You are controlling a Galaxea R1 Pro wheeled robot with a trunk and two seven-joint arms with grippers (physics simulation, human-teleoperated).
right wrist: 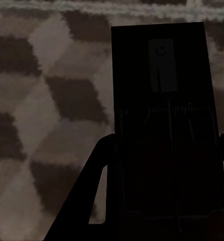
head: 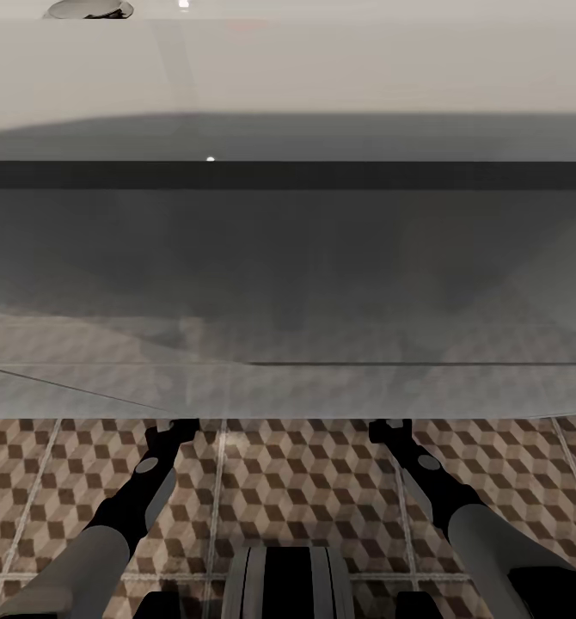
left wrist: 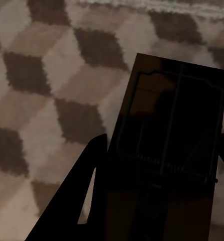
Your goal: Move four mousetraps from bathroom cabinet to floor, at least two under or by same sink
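Left gripper (left wrist: 159, 193): clamped on a mousetrap (left wrist: 175, 120), low over the cube-patterned bathroom floor (left wrist: 51, 75).
Right gripper (right wrist: 164, 193): gripping a second mousetrap (right wrist: 162, 100).
Sink (head: 288, 77): spans upper frame; both arms reach beneath it, likely to set traps under it.

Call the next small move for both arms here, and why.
Probably lower both arms a little and open the pincers. Each wrist view shows a mousetrap held between the fingers, left and right, over the cube-pattern floor. In the head view both arms already reach under the sink, so releasing here should leave two traps beneath it. How high the traps hang is unclear.
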